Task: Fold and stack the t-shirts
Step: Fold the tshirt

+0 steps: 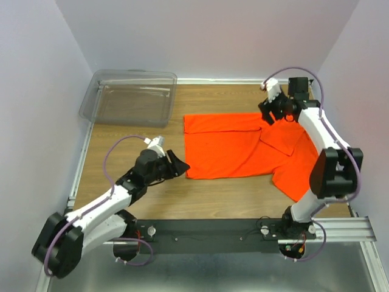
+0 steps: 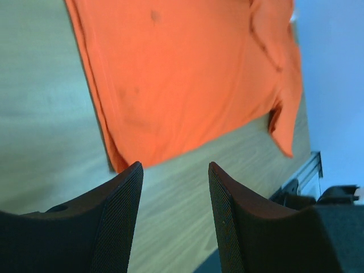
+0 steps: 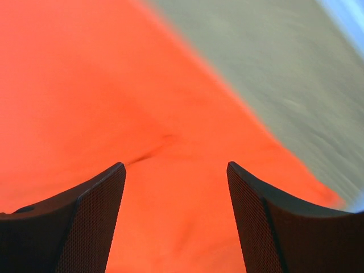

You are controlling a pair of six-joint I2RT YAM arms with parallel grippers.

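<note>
Setting: wooden bench (image 1: 153, 212) enclosed by pale walls, with a black and aluminium base rail (image 1: 213, 230) along the near edge.

Item 1: clear plastic bin (image 1: 130, 97), far left corner of the bench, well apart from the garment.

Item 2: bright orange t-shirt (image 1: 231, 149), on the right half of the bench. The body lies flat and reaches toward the centre. The right portion is doubled over itself in a diagonal fold. A flap trails toward the near right, partly hidden by the right arm.

Item 3: left fingers (image 1: 177, 163), parted, grasping nothing. They sit low, just beside the shirt's near left corner. In the left wrist view bare wood shows between the tips, and the shirt's edge lies just beyond them, not between them.

Item 4: right fingers (image 1: 268, 113), parted wide, grasping nothing. They stand over the shirt's far right part. In the right wrist view orange cloth with a shallow crease fills the gap between the tips. The tips do not touch the cloth.
</note>
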